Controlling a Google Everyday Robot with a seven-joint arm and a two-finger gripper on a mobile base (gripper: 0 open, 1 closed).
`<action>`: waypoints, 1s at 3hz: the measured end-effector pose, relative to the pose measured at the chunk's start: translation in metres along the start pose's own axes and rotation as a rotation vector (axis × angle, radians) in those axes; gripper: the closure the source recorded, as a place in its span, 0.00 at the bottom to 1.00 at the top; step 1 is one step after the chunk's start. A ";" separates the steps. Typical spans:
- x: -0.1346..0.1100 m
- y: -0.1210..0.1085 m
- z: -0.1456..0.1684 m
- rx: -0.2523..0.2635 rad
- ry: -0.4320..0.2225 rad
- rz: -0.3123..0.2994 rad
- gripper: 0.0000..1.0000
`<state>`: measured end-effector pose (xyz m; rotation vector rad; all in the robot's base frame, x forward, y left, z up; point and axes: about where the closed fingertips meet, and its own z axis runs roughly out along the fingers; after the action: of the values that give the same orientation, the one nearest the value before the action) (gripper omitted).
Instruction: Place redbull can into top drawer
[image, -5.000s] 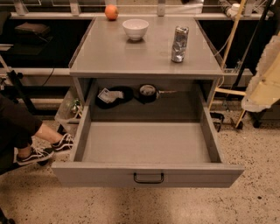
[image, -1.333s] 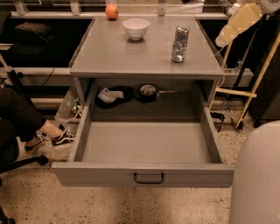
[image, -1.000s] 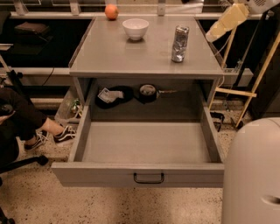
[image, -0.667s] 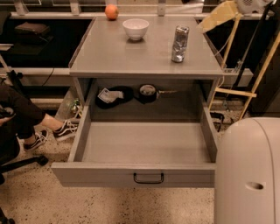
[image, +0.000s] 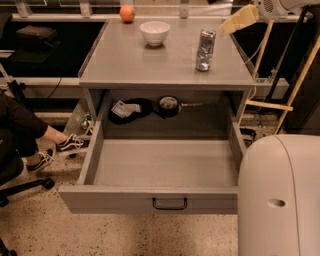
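The redbull can (image: 205, 49) stands upright on the right part of the grey cabinet top (image: 130, 65). The top drawer (image: 165, 167) is pulled fully open toward me, empty inside, with its black handle (image: 170, 204) at the front centre. My gripper (image: 239, 20), with tan fingers, hangs in the air at the upper right, just right of and above the can, apart from it. My white arm (image: 280, 195) fills the lower right corner.
A white bowl (image: 154, 32) and an orange fruit (image: 127, 13) sit at the back of the cabinet top. Dark items (image: 145, 107) lie on the shelf behind the drawer. A person's leg and shoes (image: 45, 145) are at the left. A wooden frame (image: 280, 80) stands at the right.
My gripper has moved left toward the can. My white arm has come further into view at the lower right. The can and drawer have not moved.
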<state>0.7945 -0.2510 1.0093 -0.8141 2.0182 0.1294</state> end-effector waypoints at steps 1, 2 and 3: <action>0.013 0.013 0.045 -0.078 -0.027 0.085 0.00; 0.021 0.039 0.096 -0.189 -0.068 0.181 0.00; 0.021 0.039 0.097 -0.189 -0.068 0.181 0.00</action>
<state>0.8338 -0.1935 0.9292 -0.7311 2.0335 0.4510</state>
